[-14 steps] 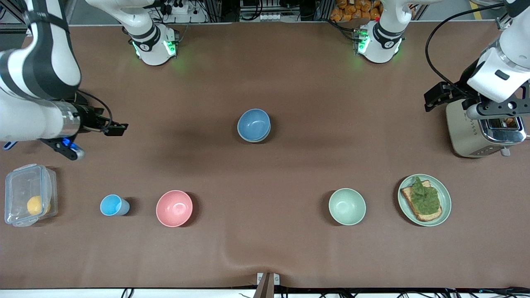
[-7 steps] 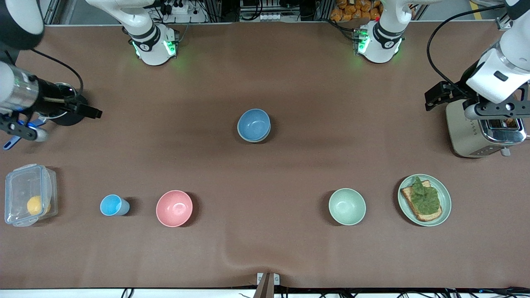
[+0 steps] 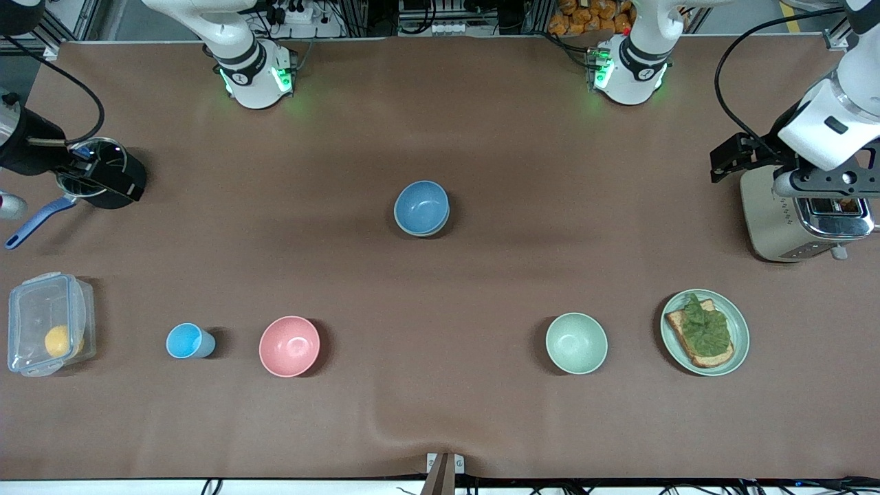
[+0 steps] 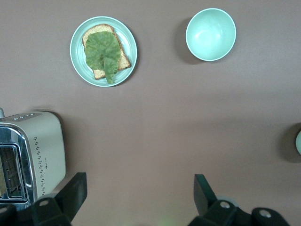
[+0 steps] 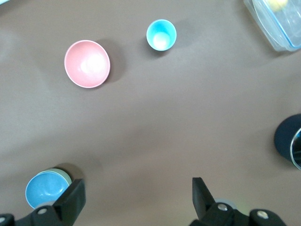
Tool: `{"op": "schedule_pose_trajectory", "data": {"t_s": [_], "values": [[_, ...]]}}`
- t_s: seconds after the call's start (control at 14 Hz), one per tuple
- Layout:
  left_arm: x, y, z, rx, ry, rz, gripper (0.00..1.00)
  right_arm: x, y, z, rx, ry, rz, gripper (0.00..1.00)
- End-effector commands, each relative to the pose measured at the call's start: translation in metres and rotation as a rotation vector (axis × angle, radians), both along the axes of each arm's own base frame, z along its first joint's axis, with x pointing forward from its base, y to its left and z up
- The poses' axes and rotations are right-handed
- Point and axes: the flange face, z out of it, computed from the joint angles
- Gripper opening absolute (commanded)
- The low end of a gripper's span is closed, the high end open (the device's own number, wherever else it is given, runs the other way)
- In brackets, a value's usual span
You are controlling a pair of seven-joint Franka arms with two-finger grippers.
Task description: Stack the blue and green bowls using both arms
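Observation:
The blue bowl (image 3: 421, 205) sits nested in the green bowl (image 3: 434, 231) at the table's middle, and only the green rim shows under it. The right wrist view shows the same stack, blue bowl (image 5: 44, 190) inside the green rim (image 5: 64, 174). My right gripper (image 3: 8, 205) is at the right arm's end of the table, mostly in sight near the front view's edge. It is open and empty in its wrist view (image 5: 136, 197). My left gripper (image 3: 819, 184) hangs over the toaster, open and empty (image 4: 139, 193). Neither gripper touches the bowls.
A paler mint bowl (image 3: 576, 342), a plate with toast (image 3: 705, 332), a pink bowl (image 3: 289, 346), a light-blue cup (image 3: 185, 341) and a clear box (image 3: 47, 323) line the front. A toaster (image 3: 790, 220) stands at the left arm's end, a black pot (image 3: 103, 180) at the right arm's.
My right arm has mostly risen, uncovering the black pot. My left arm has barely shifted. The bowls have not moved.

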Motion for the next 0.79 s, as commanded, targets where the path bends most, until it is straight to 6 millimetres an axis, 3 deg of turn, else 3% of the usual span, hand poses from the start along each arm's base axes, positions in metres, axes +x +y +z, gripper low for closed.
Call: {"op": "schedule_pose_trajectory", "data": {"t_s": [0.0,0.14,0.29,0.71], "values": [[-0.006,0.004,0.007,0.01,0.013,-0.014,1.0,-0.001,0.01,0.012,-0.015,-0.023,0.043,1.0],[-0.007,0.005,0.015,0.007,-0.003,-0.009,1.0,-0.001,0.01,0.017,-0.017,-0.036,0.109,1.0],[-0.007,0.008,0.017,0.007,-0.006,-0.009,1.0,-0.001,-0.006,0.015,-0.009,-0.025,0.102,1.0],[-0.008,0.012,0.022,-0.001,-0.015,0.0,1.0,-0.003,-0.01,0.016,-0.018,-0.02,0.169,1.0]]}}
